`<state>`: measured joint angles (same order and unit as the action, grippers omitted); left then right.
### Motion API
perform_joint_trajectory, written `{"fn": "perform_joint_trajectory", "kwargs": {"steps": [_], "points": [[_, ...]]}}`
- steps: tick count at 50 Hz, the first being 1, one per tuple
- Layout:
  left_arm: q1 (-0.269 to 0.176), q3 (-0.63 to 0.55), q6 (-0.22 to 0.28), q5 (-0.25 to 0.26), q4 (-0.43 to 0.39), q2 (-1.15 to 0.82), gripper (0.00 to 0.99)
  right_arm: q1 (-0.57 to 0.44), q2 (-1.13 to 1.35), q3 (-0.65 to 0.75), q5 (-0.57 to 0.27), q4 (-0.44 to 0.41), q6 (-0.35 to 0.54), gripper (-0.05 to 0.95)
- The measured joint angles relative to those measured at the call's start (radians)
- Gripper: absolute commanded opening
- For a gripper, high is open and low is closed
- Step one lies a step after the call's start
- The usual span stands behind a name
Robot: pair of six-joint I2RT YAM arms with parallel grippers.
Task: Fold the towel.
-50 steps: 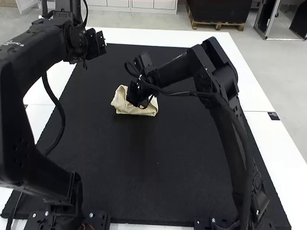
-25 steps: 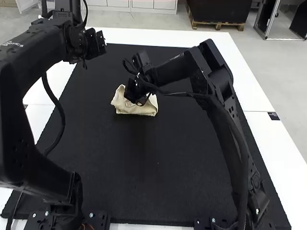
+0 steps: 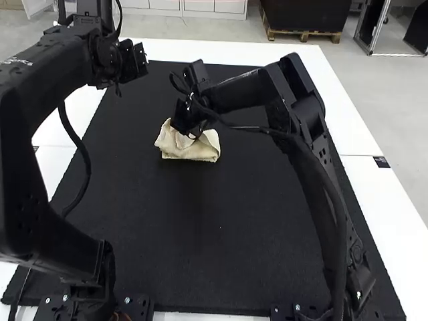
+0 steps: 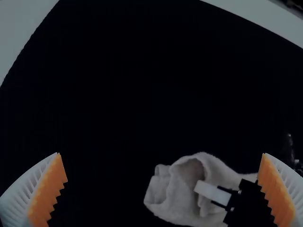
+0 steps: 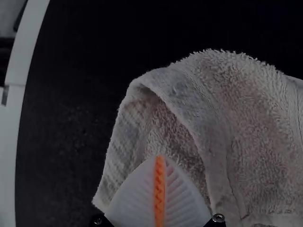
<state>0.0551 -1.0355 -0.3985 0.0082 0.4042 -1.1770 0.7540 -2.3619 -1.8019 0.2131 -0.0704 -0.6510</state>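
One towel [image 3: 198, 153], one black mat [image 3: 200, 234]

Towel [image 3: 204, 151] on mat [image 3: 221, 234], mat on table [image 3: 351, 134].
Towel in mat's far half, slightly left of centre.

Pale grey floor [image 3: 394, 93] beyond a white table [image 3: 234, 53] with a black mat [image 3: 234, 221], white cabinets [image 3: 167, 5] behind, a black box [image 3: 304, 15] on a wooden pallet [image 3: 304, 35], even light
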Motion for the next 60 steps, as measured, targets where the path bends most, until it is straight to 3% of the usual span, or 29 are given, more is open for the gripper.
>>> {"fn": "perform_joint_trajectory", "kwargs": {"steps": [27,60], "points": [[0.0,0.0,-0.004,0.0,0.0,0.0,0.949,-0.117,0.011,0.054,-0.008,-0.024,0.009,-0.02],[0.006,0.0,-0.008,0.001,0.0,0.0,0.949,-0.028,0.029,0.08,-0.007,-0.024,0.009,-0.02]]}}
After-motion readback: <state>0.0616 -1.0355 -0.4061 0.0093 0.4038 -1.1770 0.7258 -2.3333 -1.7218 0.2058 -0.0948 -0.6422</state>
